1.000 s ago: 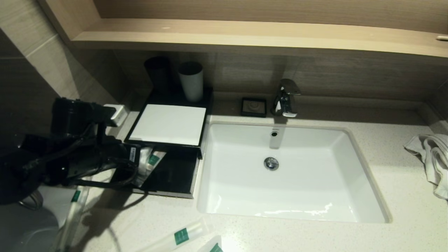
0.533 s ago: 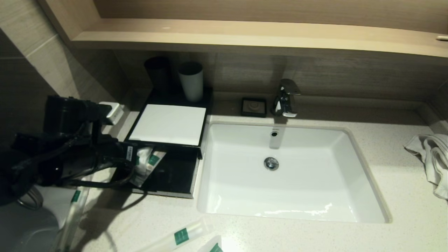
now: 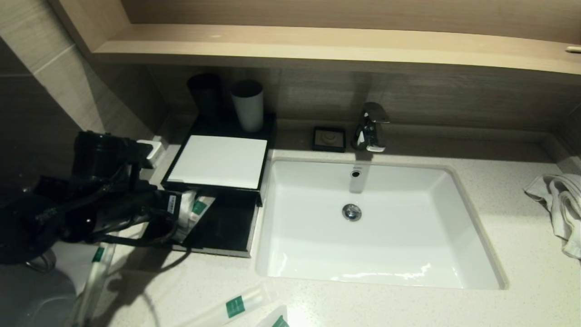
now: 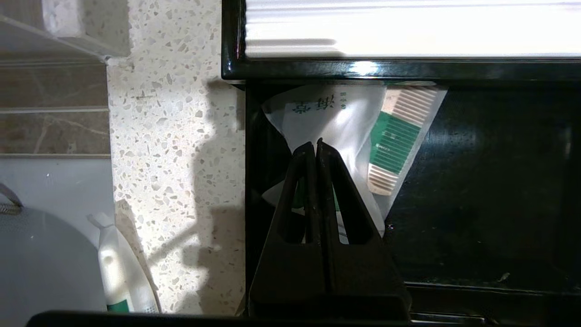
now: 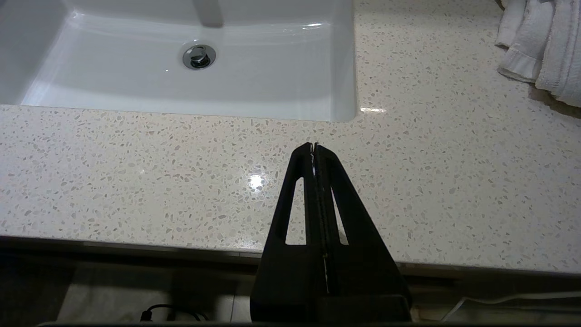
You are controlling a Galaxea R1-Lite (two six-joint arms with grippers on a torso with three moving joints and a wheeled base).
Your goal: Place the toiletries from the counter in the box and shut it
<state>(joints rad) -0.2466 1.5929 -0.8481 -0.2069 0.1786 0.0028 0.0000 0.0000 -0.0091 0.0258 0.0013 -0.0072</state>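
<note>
The black box (image 3: 268,136) stands left of the sink, a white sheet (image 3: 220,161) on its top and its drawer (image 3: 227,227) pulled out toward me. A white packet (image 4: 327,118) and a comb packet with a green label (image 4: 399,136) lie in the drawer's left end, also in the head view (image 3: 196,206). My left gripper (image 4: 315,141) is shut, its tips over the white packet; in the head view it (image 3: 174,206) is at the drawer's left edge. Other wrapped toiletries lie on the counter (image 3: 236,306), (image 3: 278,320), (image 3: 96,268). My right gripper (image 5: 314,145) is shut and empty over the counter's front edge.
The white sink (image 3: 376,222) and faucet (image 3: 370,127) lie right of the box. Two cups (image 3: 247,104) stand on the back of its top, a soap dish (image 3: 329,138) beside them. A white towel (image 3: 560,204) lies far right. A grey round object (image 3: 32,295) sits front left.
My left arm drew back to the left half a second ago, then moved right again to the drawer's left end. The packets in the drawer have barely shifted.
</note>
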